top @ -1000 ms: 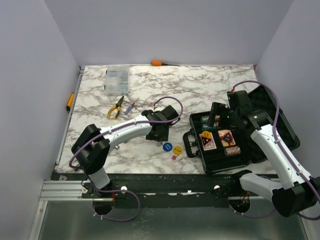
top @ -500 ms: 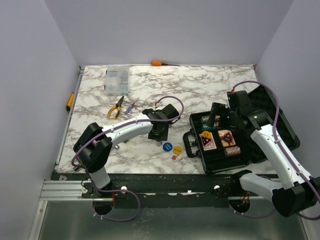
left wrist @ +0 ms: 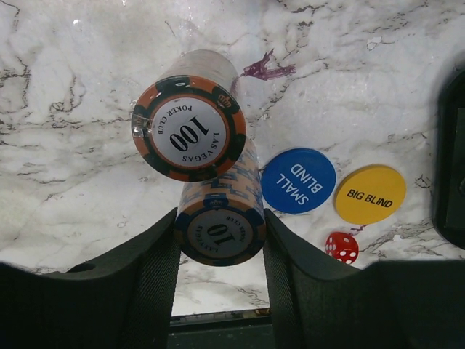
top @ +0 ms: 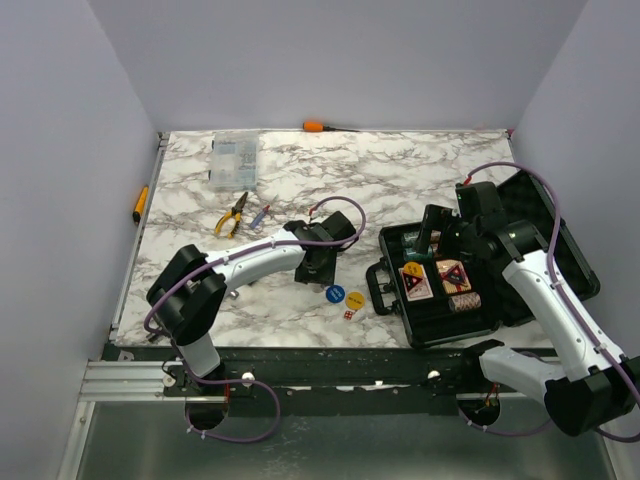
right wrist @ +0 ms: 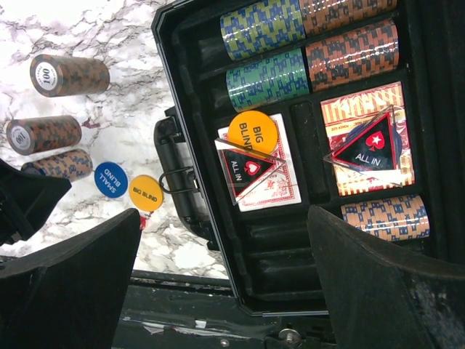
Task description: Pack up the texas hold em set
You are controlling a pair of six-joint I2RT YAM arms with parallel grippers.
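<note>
Texas hold em case (top: 440,322) lies open at the 4 o'clock part of the bench (top: 400,170) in the overhead view, its lid (top: 560,240) thrown back toward 3 o'clock. The right pincer (top: 440,240) hangs over the case's 12 o'clock end. The left pincer (top: 318,262) is down near the bench's middle. A blue disc (top: 335,294), a yellow disc (top: 355,298) and a red die (top: 348,314) lie just at its 5 o'clock. A clear parts box (top: 233,160) and pliers (top: 232,215) sit close together at 10 o'clock. Chip values cannot be read from up here.

The left wrist view supplies them. A brown roll marked 10 (left wrist: 220,225) lies end-on between the pincer's pads, which are partly closed and meet both its flanks. A roll marked 100 (left wrist: 189,127) lies just beyond, at 12 o'clock. The discs read SMALL BLIND and BIG BLIND.

The right wrist view shows the case's inside. There are teal and brown chip rows (right wrist: 269,80) at 12 o'clock and two card decks (right wrist: 370,145) under ALL IN plaques. A second BIG BLIND disc (right wrist: 253,132) and a single roll (right wrist: 385,217) at 4 o'clock lie there too. Three loose rolls (right wrist: 43,134) lie on the marble at 9 o'clock, where the left wrist view shows two faces. The right pincer's fingers stand fully apart, holding nothing.
</note>
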